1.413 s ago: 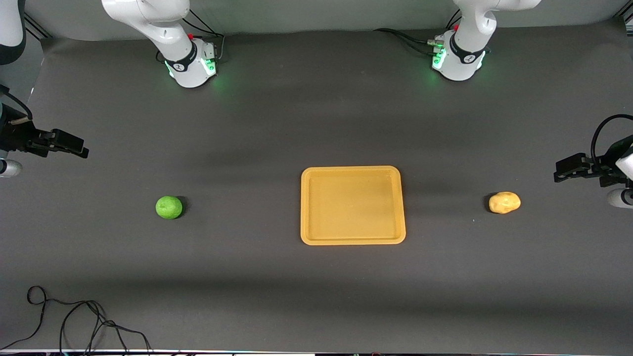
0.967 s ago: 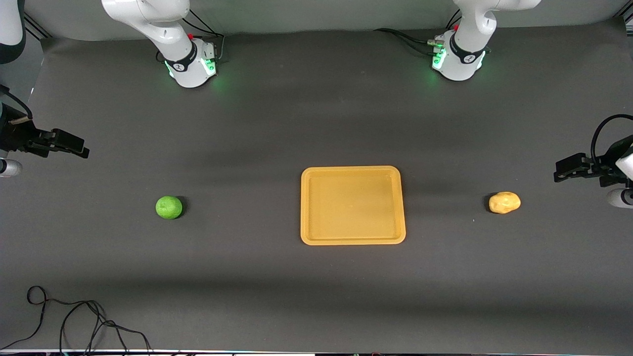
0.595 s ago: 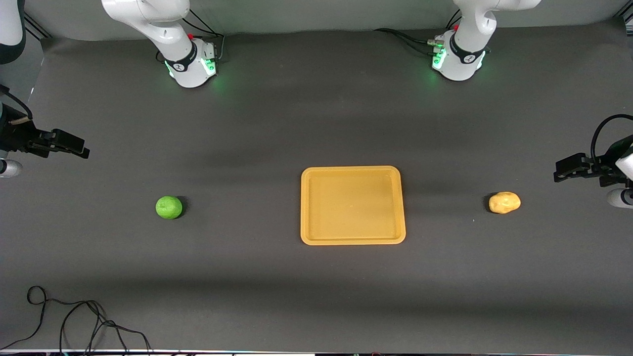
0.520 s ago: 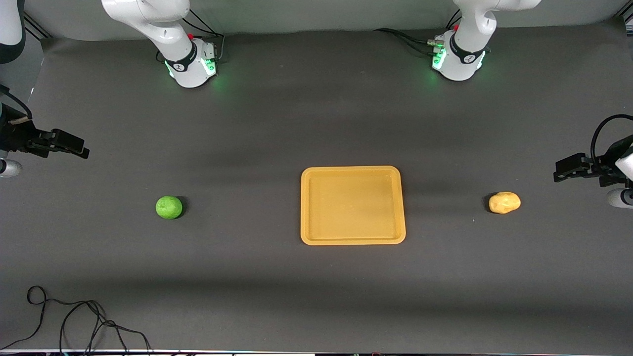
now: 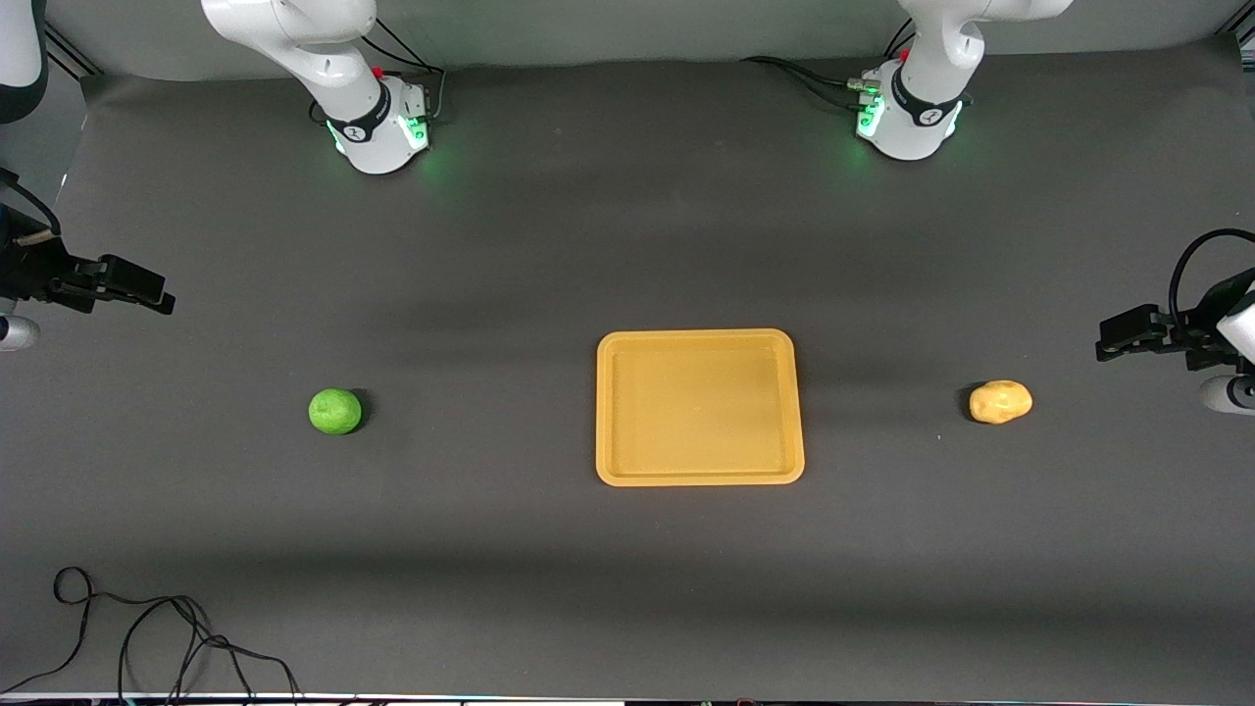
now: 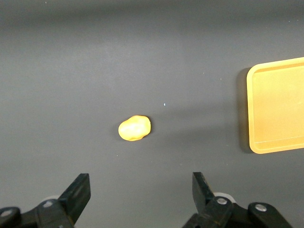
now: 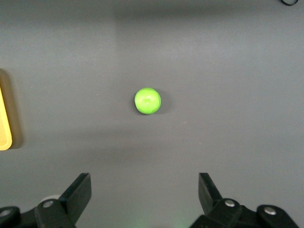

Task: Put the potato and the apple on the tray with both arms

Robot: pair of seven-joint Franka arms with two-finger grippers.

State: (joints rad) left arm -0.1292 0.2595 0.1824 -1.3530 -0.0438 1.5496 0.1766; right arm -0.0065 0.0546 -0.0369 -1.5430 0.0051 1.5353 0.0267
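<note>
The orange-yellow tray [image 5: 700,476] lies empty in the middle of the table. The green apple [image 5: 335,410] sits on the mat toward the right arm's end, and shows in the right wrist view [image 7: 147,100]. The yellow-tan potato [image 5: 1000,401] sits toward the left arm's end, and shows in the left wrist view [image 6: 135,128]. My right gripper [image 5: 147,291] is open and empty, up over the mat at the right arm's end. My left gripper [image 5: 1123,331] is open and empty, up over the mat at the left arm's end. The tray's edge shows in both wrist views [image 6: 278,104] [image 7: 4,137].
A loose black cable [image 5: 147,637] lies on the mat at the near edge toward the right arm's end. The two green-lit arm bases [image 5: 377,127] [image 5: 907,113] stand at the edge farthest from the front camera.
Both grippers have barely shifted, drifting slightly. The apple, potato and tray have not moved.
</note>
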